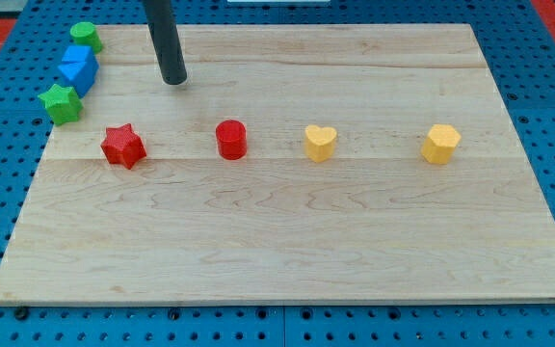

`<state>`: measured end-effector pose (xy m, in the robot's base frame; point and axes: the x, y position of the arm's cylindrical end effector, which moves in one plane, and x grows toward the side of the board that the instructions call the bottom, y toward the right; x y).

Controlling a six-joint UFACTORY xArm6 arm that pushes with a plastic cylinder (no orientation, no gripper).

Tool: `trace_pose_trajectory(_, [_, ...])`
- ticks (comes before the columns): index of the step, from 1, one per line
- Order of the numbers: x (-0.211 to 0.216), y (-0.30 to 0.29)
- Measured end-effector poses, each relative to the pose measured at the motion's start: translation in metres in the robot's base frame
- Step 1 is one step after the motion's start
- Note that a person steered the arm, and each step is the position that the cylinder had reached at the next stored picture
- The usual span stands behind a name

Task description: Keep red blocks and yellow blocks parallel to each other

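My tip (173, 81) rests on the wooden worktop (287, 241), above and between the red star block (122, 146) and the red cylinder block (231, 139), touching neither. Taking the red cylinder as landmark: the red star lies to its left, the yellow heart block (320, 142) just to its right, and the yellow hexagonal block (440, 144) far right, all in one row. Far to its upper left, at the worktop's corner, sit a green cylinder block (86, 37), two blue blocks (78, 68) and a green star block (61, 102).

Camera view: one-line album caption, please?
My tip hovers above a row of red star, red cylinder and two yellow blocks.
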<state>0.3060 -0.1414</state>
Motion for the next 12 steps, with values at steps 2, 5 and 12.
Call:
trace_pose_trajectory(2, [0.000,0.000])
trace_pose_trajectory(5, [0.055,-0.017])
trace_pose_trajectory(12, [0.177,0.128])
